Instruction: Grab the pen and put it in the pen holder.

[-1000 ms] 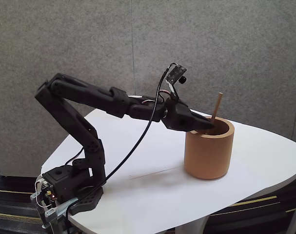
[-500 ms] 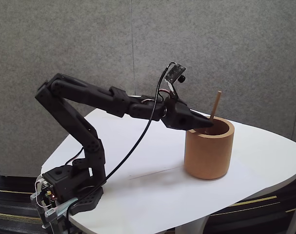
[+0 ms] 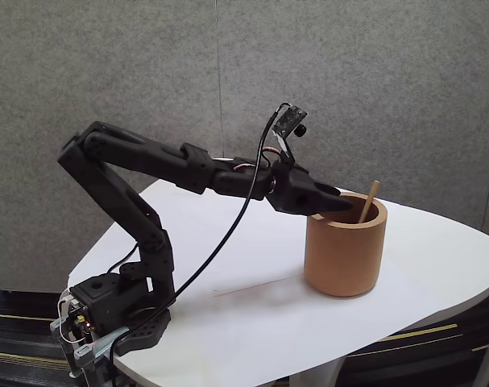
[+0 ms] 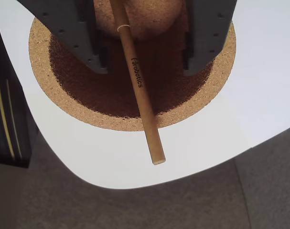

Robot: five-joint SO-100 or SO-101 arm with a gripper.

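Observation:
The pen holder (image 3: 345,250) is a thick-walled tan cork-like cup standing on the white table's right half. The pen (image 3: 366,201), a thin light-brown stick, stands inside it and leans against the far right rim, its tip poking just above the edge. My gripper (image 3: 334,201) hovers over the cup's left rim. In the wrist view the pen (image 4: 137,88) runs from deep in the pen holder (image 4: 39,62) out over its rim, and my gripper (image 4: 147,69) is open. Its two dark fingers (image 4: 73,33) stand well to either side of the pen without touching it.
The round white table (image 3: 252,322) ends close behind the cup, with its curved edge (image 4: 111,183) and the floor beyond. A black cable (image 3: 228,242) hangs from the wrist camera down to the arm's base (image 3: 115,314) at the table's left front.
The pen has slid down into the cup and tipped to the right against the rim. The fingers have let go of it; the arm has hardly moved.

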